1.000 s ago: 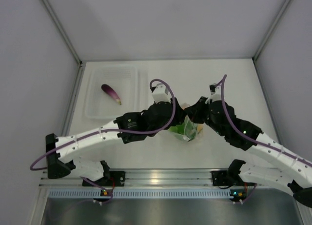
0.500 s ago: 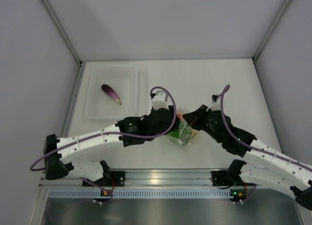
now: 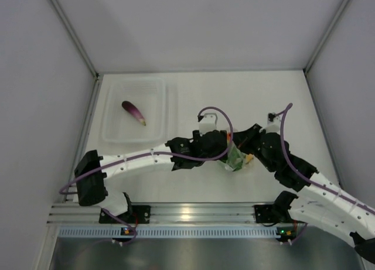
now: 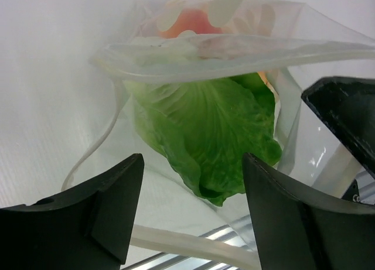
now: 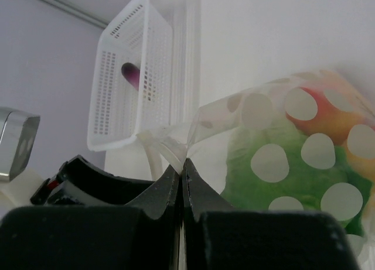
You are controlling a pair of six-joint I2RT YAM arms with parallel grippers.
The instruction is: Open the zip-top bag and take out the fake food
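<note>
The zip-top bag (image 3: 237, 157) lies at mid-table, clear with white dots, its mouth held open. My right gripper (image 5: 183, 163) is shut on the bag's zip rim (image 5: 170, 142) and holds it up. My left gripper (image 4: 192, 164) is open at the bag's mouth, with the green lettuce (image 4: 205, 126) between its jaws; touch cannot be told. An orange fruit (image 4: 188, 21) sits deeper in the bag (image 4: 234, 50). In the right wrist view the lettuce (image 5: 263, 185) and an orange fruit (image 5: 328, 119) show through the dotted wall (image 5: 293, 159). The purple eggplant (image 3: 133, 112) lies in the tray.
The rigid clear tray (image 3: 153, 88) stands at the back left, and it shows in the right wrist view (image 5: 111, 123) with the eggplant (image 5: 131, 74) inside. White walls close the table on both sides. A metal rail (image 3: 187, 214) runs along the near edge.
The right gripper and the bag have shifted to the right and slightly nearer. The left arm has stretched further right. The eggplant and tray have not moved.
</note>
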